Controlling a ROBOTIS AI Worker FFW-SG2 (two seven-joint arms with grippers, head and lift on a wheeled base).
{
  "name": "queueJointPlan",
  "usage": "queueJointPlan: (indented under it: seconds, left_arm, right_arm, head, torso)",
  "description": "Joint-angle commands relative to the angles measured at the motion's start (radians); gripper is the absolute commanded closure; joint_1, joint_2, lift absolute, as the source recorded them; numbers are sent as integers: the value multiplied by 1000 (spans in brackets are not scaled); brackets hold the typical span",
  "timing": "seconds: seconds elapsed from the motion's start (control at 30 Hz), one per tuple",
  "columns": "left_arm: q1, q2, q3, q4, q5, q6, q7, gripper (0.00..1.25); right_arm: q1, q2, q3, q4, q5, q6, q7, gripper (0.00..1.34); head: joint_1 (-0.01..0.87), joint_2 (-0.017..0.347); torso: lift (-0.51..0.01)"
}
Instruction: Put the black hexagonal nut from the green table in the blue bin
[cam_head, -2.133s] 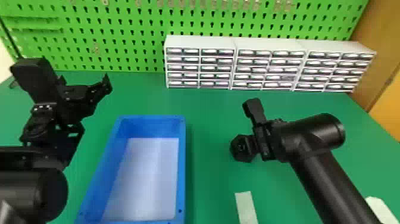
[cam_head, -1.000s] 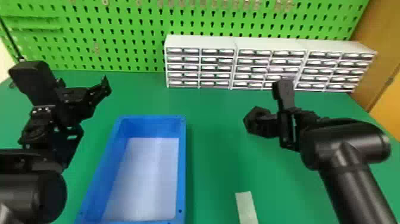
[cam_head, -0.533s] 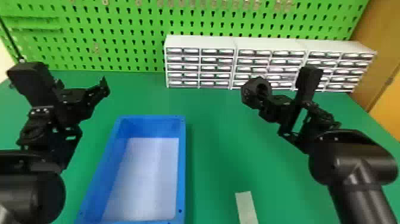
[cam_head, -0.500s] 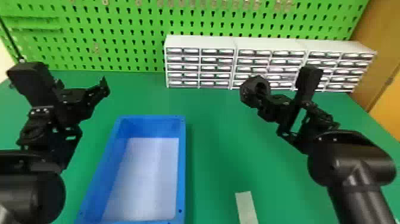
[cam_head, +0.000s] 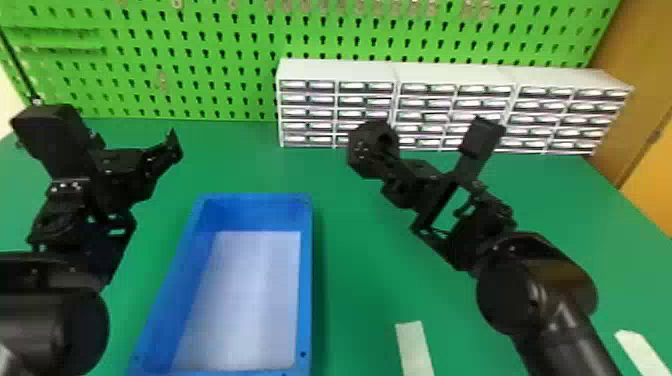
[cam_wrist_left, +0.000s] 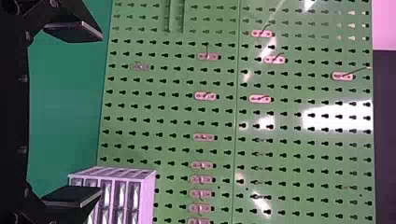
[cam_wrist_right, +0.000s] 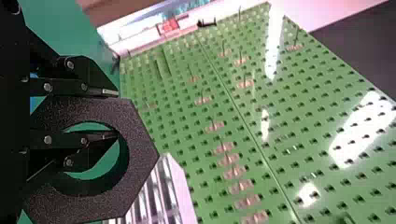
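In the head view my right gripper (cam_head: 395, 169) is up in front of the white drawer units, shut on the black hexagonal nut (cam_head: 359, 152). In the right wrist view the nut (cam_wrist_right: 140, 154) has one wall pinched by the gripper (cam_wrist_right: 116, 114), one finger through the hole and the other along its outer side. The blue bin (cam_head: 306, 280) stands left of and nearer than the nut. My left gripper (cam_head: 169, 147) is parked past the bin's left side; in the left wrist view that gripper (cam_wrist_left: 100, 114) stands open, with nothing between its fingers.
White drawer units (cam_head: 340, 70) line the back of the green table (cam_head: 370, 280), below a green pegboard (cam_head: 240, 45). A pale strip (cam_head: 414, 347) lies right of the bin, and another (cam_head: 640, 350) at the right near edge.
My right gripper has raised the nut off the table and carried it toward the back, then leftward over the last half second, turning as it went. The left arm has barely shifted.
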Motion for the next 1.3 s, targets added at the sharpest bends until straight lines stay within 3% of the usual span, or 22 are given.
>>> queueJointPlan:
  seconds: [0.0,0.4,1.27]
  left_arm:
    - [0,0,-2,3,-2,0,0,125]
    - [-5,0,-5,8,-7,0,0,125]
    - [-31,-2,-23,28,-7,-1,0,125]
  right_arm:
    - [-24,-27,92,0,-58,0,-4,992]
    - [-76,-71,265,3,-137,7,-11,992]
    - [-165,-85,463,38,-237,43,-19,992]
  head:
    - [692,8]
    - [692,8]
    - [692,8]
  torso:
    - [-97]
    - [-97]
    - [-97]
